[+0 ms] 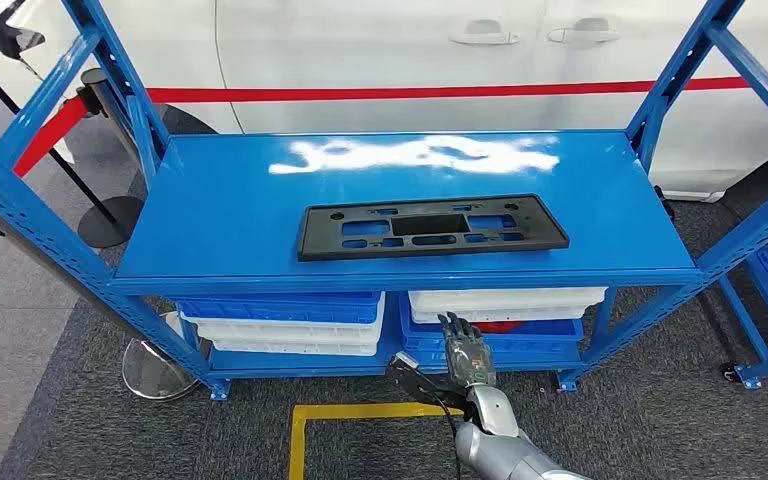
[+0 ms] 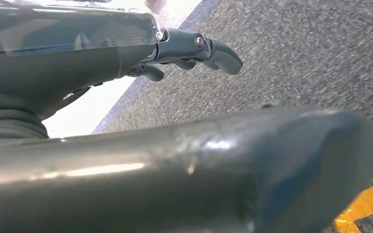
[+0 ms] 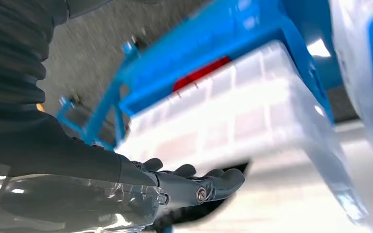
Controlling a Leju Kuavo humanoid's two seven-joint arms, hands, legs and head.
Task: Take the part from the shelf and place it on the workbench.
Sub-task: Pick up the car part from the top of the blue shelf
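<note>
— While the right arm rose from the lower edge of the head view, how was its hand posed?
— The right hand pointed up toward the shelf's lower tier, its fingers extended and slightly apart, holding nothing, in front of the white bin and blue bin.
— And the left hand?
— The left hand hung above grey carpet, its fingers loosely curled and apart, gripping nothing.
— Where was the part?
— The part, a flat black rectangular panel with several cut-out openings, lay flat on the blue workbench, near its front edge, well apart from both hands.
</note>
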